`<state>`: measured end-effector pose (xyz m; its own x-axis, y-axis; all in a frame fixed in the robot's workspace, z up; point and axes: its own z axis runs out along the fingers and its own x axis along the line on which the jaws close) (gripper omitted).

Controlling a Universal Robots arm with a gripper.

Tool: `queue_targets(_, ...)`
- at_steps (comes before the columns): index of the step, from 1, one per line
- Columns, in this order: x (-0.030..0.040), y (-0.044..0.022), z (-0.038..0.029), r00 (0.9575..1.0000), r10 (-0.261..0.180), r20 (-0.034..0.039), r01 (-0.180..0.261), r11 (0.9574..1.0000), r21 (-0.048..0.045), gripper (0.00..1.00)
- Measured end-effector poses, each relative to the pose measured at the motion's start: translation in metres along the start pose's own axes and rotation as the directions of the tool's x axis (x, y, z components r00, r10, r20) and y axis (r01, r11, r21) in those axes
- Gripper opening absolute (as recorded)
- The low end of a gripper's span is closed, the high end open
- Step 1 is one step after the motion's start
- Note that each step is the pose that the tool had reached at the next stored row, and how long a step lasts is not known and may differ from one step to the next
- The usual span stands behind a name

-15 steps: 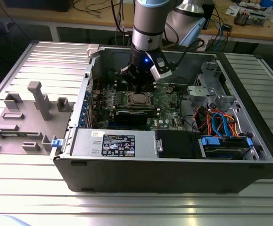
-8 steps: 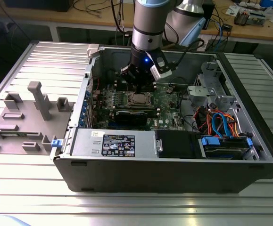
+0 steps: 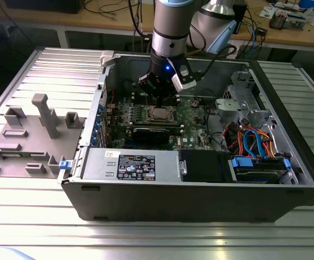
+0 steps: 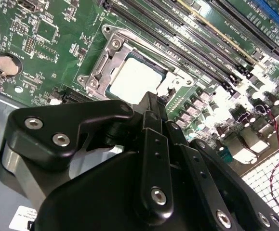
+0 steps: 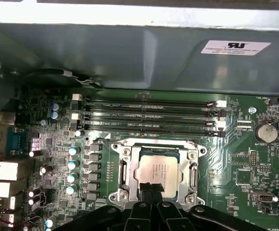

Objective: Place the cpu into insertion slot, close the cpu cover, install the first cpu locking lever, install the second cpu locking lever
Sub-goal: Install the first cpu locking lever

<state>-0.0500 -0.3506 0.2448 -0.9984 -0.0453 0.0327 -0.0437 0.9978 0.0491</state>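
The cpu (image 5: 158, 168), a small square silver chip, sits in its socket on the green motherboard; it also shows in the second wrist view (image 4: 134, 77) and the exterior view (image 3: 160, 114). The cpu cover (image 5: 158, 150), a thin metal frame with a square window, lies flat around the chip, seen too in the second wrist view (image 4: 103, 65). My gripper (image 5: 152, 188) hangs just over the chip's near edge, black fingers shut together with nothing seen between them. It shows as well in the second wrist view (image 4: 154, 103) and the exterior view (image 3: 158, 97). I cannot tell whether the locking levers are latched.
Black memory slots (image 5: 149, 113) run beside the socket, under the grey case wall (image 5: 129, 53). A black card (image 3: 155, 132) lies near the socket. The power supply (image 3: 129, 165) and a drive cage with cables (image 3: 254, 146) fill the case front. A grey fixture plate (image 3: 32, 135) lies at the exterior view's left.
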Motion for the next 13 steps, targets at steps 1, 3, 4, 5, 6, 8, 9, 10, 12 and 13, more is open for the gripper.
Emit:
queue_targets(1, 0.0000, 0.0000, -0.0001, 1.0000, 0.000, 0.0000, 0.000, 1.0000, 0.0001, 0.11)
queue_targets(3, 0.0117, 0.0006, 0.0004, 0.9999, 0.015, 0.0007, -0.015, 0.9999, -0.0003, 0.11)
queue_targets(4, 0.0128, 0.0007, 0.0004, 0.9981, 0.061, 0.0030, -0.061, 0.9981, -0.0020, 0.11)
queue_targets(5, 0.0129, 0.0007, 0.0002, 0.9982, 0.061, 0.0029, -0.061, 0.9982, -0.0020, 0.11)
queue_targets(6, 0.0131, 0.0007, -0.0003, 0.9982, 0.061, 0.0029, -0.061, 0.9982, -0.0019, 0.11)
queue_targets(8, 0.0133, 0.0009, -0.0020, 0.9981, 0.061, 0.0031, -0.061, 0.9981, -0.0020, 0.11)
queue_targets(9, 0.0136, 0.0012, -0.0039, 0.9981, 0.061, 0.0032, -0.061, 0.9981, -0.0019, 0.11)
queue_targets(10, 0.0138, 0.0015, -0.0054, 0.9981, 0.061, 0.0034, -0.061, 0.9981, -0.0020, 0.11)
queue_targets(12, 0.0142, 0.0025, -0.0107, 0.9981, 0.061, 0.0039, -0.061, 0.9982, -0.0020, 0.11)
queue_targets(13, 0.0144, 0.0029, -0.0124, 0.9981, 0.061, 0.0040, -0.061, 0.9982, -0.0020, 0.11)
